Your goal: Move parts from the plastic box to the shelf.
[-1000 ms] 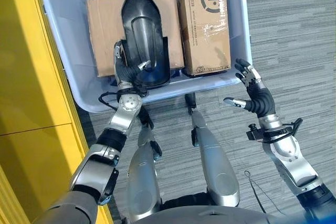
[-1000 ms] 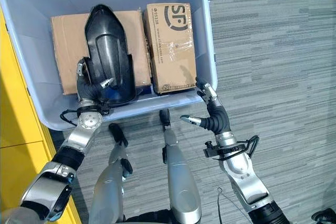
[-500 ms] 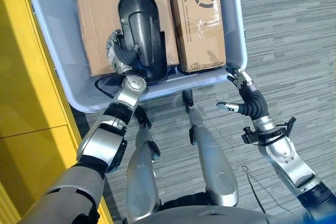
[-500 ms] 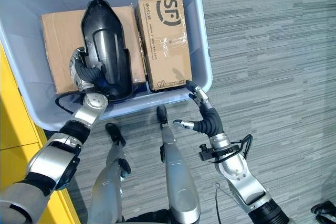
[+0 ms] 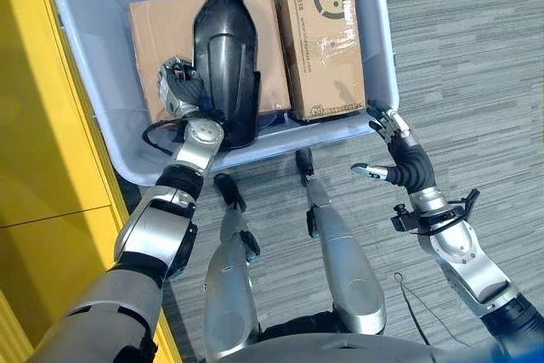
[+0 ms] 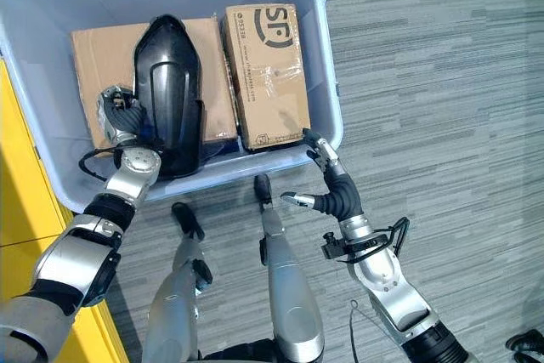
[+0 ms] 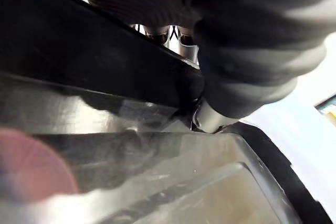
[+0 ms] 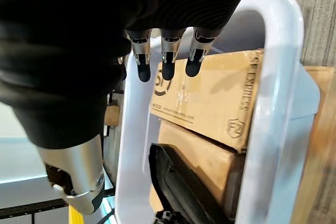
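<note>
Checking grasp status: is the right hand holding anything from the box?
No. The right hand hovers with straight fingers outside the plastic box's near rim, empty.

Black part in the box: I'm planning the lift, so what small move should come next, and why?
Probably lift the black part with the left hand. It is closed on the part's side inside the plastic box, while the right hand hovers open at the box's near corner.
</note>
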You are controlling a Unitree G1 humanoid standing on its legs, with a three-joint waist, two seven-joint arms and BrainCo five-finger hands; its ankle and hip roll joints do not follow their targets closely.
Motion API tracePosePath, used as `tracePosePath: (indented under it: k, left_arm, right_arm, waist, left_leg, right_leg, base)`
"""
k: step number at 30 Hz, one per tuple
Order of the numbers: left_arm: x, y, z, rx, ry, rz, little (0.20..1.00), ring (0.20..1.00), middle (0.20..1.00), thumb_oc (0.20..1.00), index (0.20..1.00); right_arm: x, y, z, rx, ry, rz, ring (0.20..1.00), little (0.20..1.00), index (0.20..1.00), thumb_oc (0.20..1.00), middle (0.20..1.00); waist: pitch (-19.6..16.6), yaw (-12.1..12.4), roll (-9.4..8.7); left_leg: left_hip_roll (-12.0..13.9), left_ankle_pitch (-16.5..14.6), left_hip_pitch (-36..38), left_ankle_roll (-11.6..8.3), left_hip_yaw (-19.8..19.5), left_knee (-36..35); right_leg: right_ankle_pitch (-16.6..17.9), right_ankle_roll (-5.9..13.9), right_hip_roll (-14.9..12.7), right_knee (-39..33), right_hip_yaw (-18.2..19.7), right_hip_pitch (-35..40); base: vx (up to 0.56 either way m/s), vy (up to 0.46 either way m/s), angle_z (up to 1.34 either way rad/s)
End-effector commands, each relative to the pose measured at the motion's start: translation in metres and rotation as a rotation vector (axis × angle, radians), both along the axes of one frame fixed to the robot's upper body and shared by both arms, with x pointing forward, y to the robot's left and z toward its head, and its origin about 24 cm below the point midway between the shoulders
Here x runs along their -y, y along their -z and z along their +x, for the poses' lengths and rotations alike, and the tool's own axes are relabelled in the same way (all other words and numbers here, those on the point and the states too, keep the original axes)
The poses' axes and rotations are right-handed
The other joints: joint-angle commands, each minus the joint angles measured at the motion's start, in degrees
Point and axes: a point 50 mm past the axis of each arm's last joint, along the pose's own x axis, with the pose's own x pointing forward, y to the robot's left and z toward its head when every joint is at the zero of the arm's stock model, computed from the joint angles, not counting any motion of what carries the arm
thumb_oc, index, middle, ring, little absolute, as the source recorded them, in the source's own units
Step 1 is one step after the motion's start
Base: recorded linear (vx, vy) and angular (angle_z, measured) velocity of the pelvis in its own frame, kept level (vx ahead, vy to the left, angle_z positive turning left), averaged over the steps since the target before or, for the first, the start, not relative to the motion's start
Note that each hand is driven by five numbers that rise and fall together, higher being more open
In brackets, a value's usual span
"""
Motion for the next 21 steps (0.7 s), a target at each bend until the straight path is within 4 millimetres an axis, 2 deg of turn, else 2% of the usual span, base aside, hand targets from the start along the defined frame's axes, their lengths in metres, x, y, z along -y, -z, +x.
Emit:
tracePosePath:
  k: [1,3,5,8,11,14,21]
  left_arm:
    - [0.005,0.079,-0.027,-0.251,-0.01,-0.159,0.2,0.2,0.2,0.2,0.2]
    - [0.007,0.077,-0.029,-0.214,0.013,-0.166,0.2,0.2,0.2,0.2,0.2]
    - [0.013,0.064,-0.034,-0.106,0.069,-0.178,0.2,0.2,0.2,0.2,0.2]
    - [0.007,0.053,-0.046,-0.003,0.119,-0.191,0.2,0.2,0.2,0.2,0.2]
    - [-0.001,0.034,-0.063,0.136,0.191,-0.211,0.2,0.2,0.2,0.2,0.2]
    - [-0.017,0.013,-0.093,0.277,0.265,-0.201,0.2,0.2,0.2,0.2,0.2]
    - [-0.027,-0.004,-0.122,0.358,0.332,-0.134,0.2,0.2,0.2,0.2,0.2]
  right_arm:
    - [0.008,-0.017,-0.003,0.095,0.018,0.054,1.0,1.0,1.0,1.0,1.0]
    - [0.008,-0.016,-0.001,0.092,0.029,0.052,1.0,1.0,1.0,1.0,1.0]
    - [0.01,-0.015,0.001,0.088,0.058,0.049,1.0,1.0,1.0,1.0,1.0]
    - [0.014,-0.012,0.003,0.081,0.087,0.046,1.0,1.0,1.0,1.0,1.0]
    - [0.02,-0.012,0.004,0.075,0.11,0.035,1.0,1.0,1.0,1.0,1.0]
    - [0.027,-0.009,0.004,0.049,0.125,0.022,1.0,1.0,1.0,1.0,1.0]
    - [0.033,-0.007,0.003,0.027,0.11,0.0,1.0,1.0,1.0,1.0,1.0]
  waist:
    - [-1.3,0.4,-1.74]
    - [-1.3,1.0,-1.07]
    - [-2.0,1.8,-0.04]
    - [-3.5,2.6,0.98]
    - [-5.6,3.5,2.17]
    - [-8.8,4.6,4.1]
    - [-12.7,5.6,6.22]
  left_leg:
    - [3.0,-2.9,2.0,-2.62,-3.6,4.8]
    - [2.8,-2.9,3.2,-2.59,-3.8,4.6]
    - [2.5,-3.0,4.9,-2.55,-3.9,4.1]
    - [2.2,-3.1,7.2,-2.53,-4.0,3.2]
    - [2.2,-3.0,9.3,-2.56,-4.1,2.2]
    - [2.0,-3.3,13.3,-2.5,-4.0,1.0]
    - [2.2,-3.6,17.2,-2.46,-4.3,0.2]
  right_leg:
    - [-2.8,4.68,-4.3,5.4,-2.3,1.5]
    - [-2.9,4.69,-4.6,5.4,-2.5,2.8]
    - [-3.1,4.71,-4.9,5.2,-2.9,4.7]
    - [-3.4,4.77,-5.3,4.8,-3.3,6.7]
    - [-3.7,4.83,-5.8,4.1,-3.6,8.8]
    - [-4.7,4.99,-6.1,3.4,-4.2,12.6]
    - [-6.2,4.67,-6.1,3.5,-4.8,16.3]
  base:
    - [-0.08,-0.009,0.01]
    - [0.0,0.007,0.02]
    - [0.01,0.008,0.02]
    - [0.04,0.026,0.07]
    - [0.06,0.025,0.07]
    - [0.09,0.034,0.12]
    - [0.05,0.002,0.07]
